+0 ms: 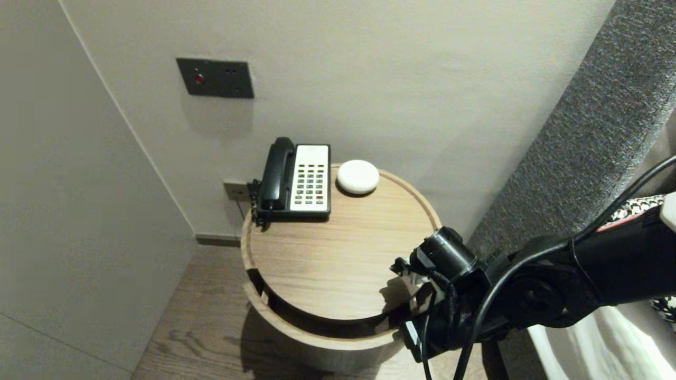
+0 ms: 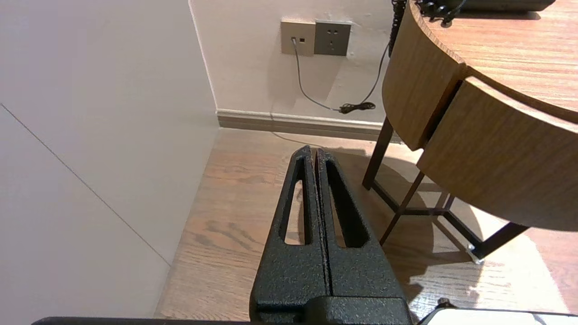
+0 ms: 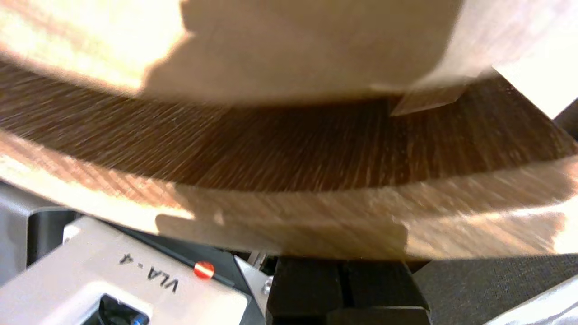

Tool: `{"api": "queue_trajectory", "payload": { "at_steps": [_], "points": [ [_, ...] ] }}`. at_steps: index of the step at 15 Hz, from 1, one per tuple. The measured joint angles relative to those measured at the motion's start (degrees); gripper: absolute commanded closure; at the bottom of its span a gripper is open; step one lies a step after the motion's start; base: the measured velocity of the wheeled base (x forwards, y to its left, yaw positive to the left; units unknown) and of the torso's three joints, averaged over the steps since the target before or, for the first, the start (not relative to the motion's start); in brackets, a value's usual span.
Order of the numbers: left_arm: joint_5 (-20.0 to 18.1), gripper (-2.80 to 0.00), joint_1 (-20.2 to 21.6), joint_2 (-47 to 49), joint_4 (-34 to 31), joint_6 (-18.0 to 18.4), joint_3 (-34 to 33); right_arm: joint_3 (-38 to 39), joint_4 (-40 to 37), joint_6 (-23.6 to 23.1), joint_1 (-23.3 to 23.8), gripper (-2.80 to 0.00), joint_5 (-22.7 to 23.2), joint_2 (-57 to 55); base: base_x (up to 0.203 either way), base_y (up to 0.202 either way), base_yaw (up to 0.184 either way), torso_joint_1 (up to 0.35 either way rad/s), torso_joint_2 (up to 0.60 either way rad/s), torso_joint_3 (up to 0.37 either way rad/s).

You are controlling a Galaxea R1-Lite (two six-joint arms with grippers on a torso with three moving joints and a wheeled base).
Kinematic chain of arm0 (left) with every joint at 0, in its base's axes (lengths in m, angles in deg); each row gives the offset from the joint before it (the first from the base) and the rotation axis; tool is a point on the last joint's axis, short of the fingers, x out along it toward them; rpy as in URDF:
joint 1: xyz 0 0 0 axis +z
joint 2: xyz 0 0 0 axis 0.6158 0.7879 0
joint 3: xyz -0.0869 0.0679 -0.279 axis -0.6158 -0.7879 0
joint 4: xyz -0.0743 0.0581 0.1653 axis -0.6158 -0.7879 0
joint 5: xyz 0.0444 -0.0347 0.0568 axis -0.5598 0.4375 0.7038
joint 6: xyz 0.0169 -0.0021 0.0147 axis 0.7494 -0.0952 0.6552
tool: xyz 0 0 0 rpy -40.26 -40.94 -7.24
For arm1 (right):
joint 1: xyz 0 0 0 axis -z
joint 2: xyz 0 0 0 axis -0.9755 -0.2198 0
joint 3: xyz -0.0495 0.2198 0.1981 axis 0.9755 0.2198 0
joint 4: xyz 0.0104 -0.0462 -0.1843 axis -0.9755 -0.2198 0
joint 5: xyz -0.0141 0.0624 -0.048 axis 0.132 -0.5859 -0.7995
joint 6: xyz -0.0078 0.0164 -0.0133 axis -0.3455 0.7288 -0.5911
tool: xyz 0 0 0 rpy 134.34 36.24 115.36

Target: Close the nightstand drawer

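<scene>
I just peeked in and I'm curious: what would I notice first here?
Probably the black-and-white telephone at the back of the round wooden table, with a white round puck right beside it. Then the robot's black right arm at the table's near edge, where the curved drawer stands slightly open, its right hand shut and low by the drawer front.

One round wooden table [image 1: 338, 264] with one curved drawer [image 1: 317, 338] sits just in front of the right gripper [image 3: 342, 268]. Beyond that gripper are one telephone [image 1: 296, 179], one white puck [image 1: 358, 176] and one dark wall panel [image 1: 215, 78]. Ahead of the left gripper [image 2: 314, 151] are two wall sockets [image 2: 332, 38] and one cable [image 2: 356, 107].
</scene>
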Motion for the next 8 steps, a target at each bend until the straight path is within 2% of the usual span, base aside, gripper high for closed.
{"api": "queue_trajectory", "payload": {
  "at_steps": [8],
  "points": [
    [0.0, 0.0, 0.0, 0.0, 0.0, 0.1, 0.0, -3.3, -0.3, -1.4, 2.2, 0.0, -0.6, -1.6, 0.0, 0.0, 0.0, 0.0, 0.0, 0.0]
  ]
}}
